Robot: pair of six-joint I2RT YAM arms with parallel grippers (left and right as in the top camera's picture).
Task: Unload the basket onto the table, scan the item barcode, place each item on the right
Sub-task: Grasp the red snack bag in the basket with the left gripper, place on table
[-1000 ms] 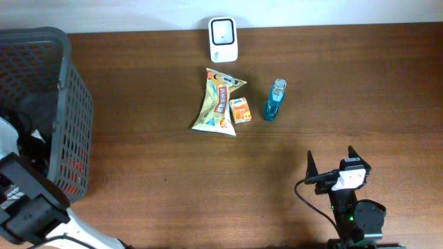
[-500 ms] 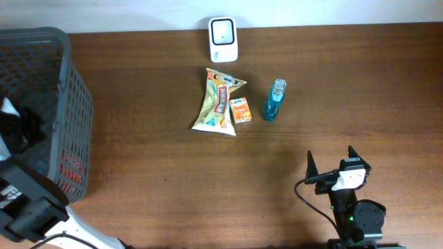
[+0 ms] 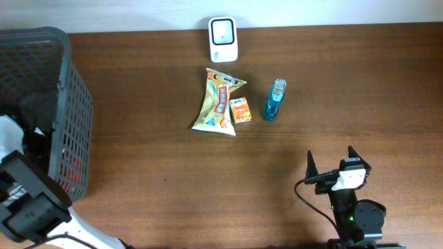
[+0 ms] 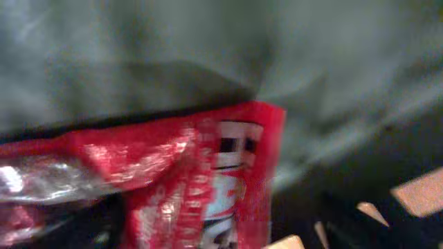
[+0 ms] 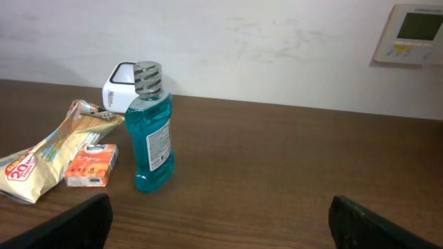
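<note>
The barcode scanner (image 3: pixel 223 39) stands at the far edge of the table (image 3: pixel 173 180). Just in front of the scanner lie a snack bag (image 3: pixel 218 104) and a small orange box (image 3: pixel 240 111) beside it, with a blue bottle (image 3: pixel 274 100) upright a little to their right. Far to the scanner's left, the left arm (image 3: pixel 31 207) dips into a dark mesh basket (image 3: pixel 73 104). Its end effector is hidden there, so its grip cannot be told; a blurred red packet (image 4: pixel 208 180) shows at the lower left of its camera. Well in front of the scanner, the right end effector (image 3: pixel 332 164) gapes wide, holding nothing.
</note>
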